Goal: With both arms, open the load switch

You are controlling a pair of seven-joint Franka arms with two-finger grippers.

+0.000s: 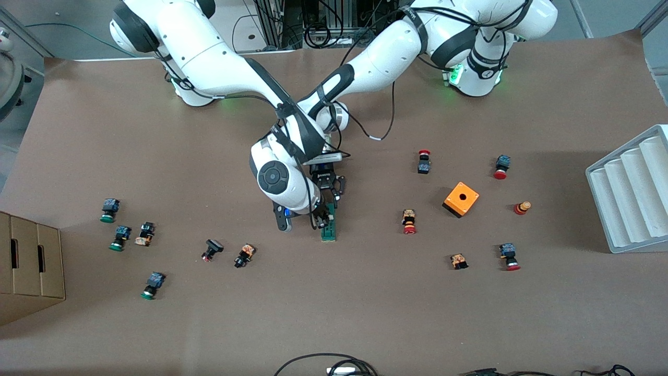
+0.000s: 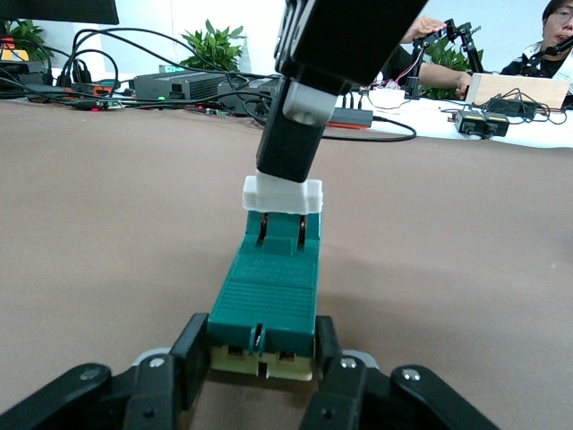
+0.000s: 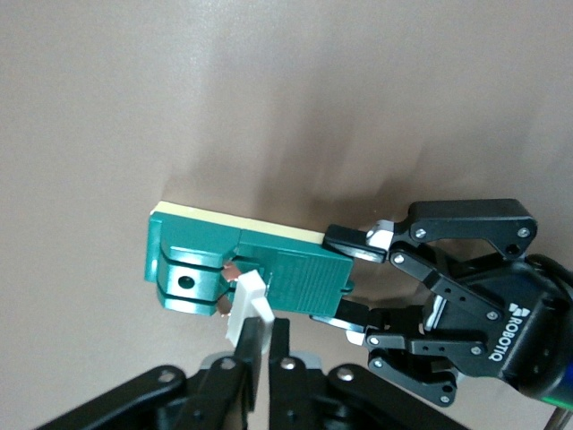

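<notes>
The load switch [image 1: 329, 231], a narrow dark-green block on a cream base, lies flat on the brown table near its middle. My left gripper [image 2: 262, 349] is shut on one end of the block [image 2: 269, 296], a black finger [image 2: 195, 348] pressed to each side. The same grip shows in the right wrist view, where the left gripper [image 3: 345, 278] clamps the block [image 3: 269, 269]. The white lever [image 2: 282, 191] stands up at the block's other end. My right gripper [image 3: 267, 327] comes down from above and is shut on that lever [image 3: 248, 303]. Both arms cross over the switch, partly hiding it.
An orange cube box [image 1: 461, 199] with a hole sits toward the left arm's end. Small red- and green-capped push buttons [image 1: 409, 221] lie scattered on both sides. A white ribbed rack [image 1: 631, 193] and a cardboard box [image 1: 28, 266] stand at the table's two ends.
</notes>
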